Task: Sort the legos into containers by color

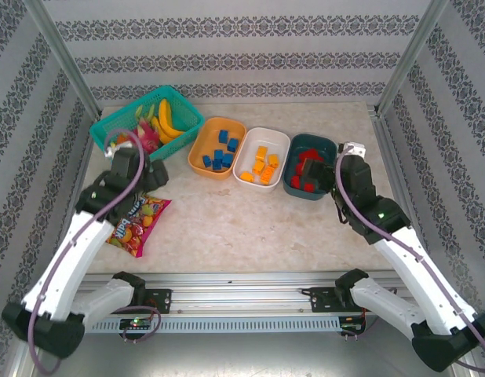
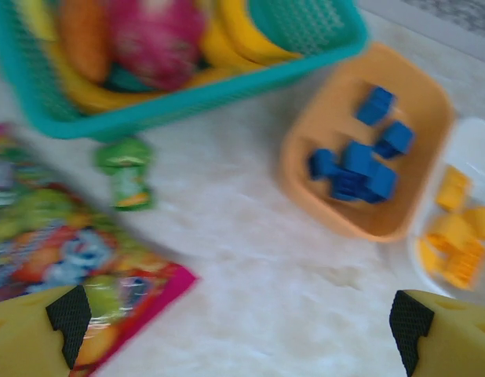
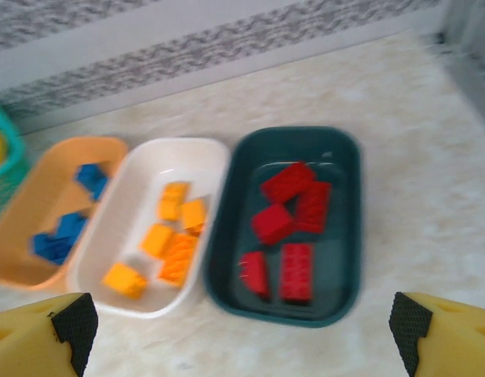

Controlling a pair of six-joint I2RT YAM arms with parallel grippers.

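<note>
So, the table (image 1: 250, 228) first: we saw bare marbled top below both grippers and couldn't spot a stray brick on it, which made us think the sort was basically finished. Ahead and to the left of the left gripper (image 2: 238, 330) sat the teal mesh basket (image 2: 187, 106) of toy fruit (image 2: 152, 35). It's not part of the job, so it made sense that it was parked off to that side. The snack bag (image 2: 85, 267) lay right by that gripper's left finger, well apart from the bowls.

Ahead and to that gripper's right came the orange bowl (image 2: 301, 169), then the white bowl (image 3: 117, 228) next to it. The dark teal bowl (image 3: 346, 228) sat straight ahead of the right gripper (image 3: 238, 322). The three were lined up side by side, rims about touching, probably so either arm could reach them.

Both grippers had their jaws spread wide with nothing between them. We read that as empty tools hovering short of the bowls.

Then the small stuff. The blue legos (image 2: 356, 169) were piled in the orange bowl, the orange-yellow legos (image 3: 176, 255) in the white one, and the red legos (image 3: 296, 271) in the teal one. One colour per bowl, no mixing that we could see. Tiniest bit: a little green thing (image 2: 129, 173) just on the gripper's side of the basket, too blurry for us to name.
</note>
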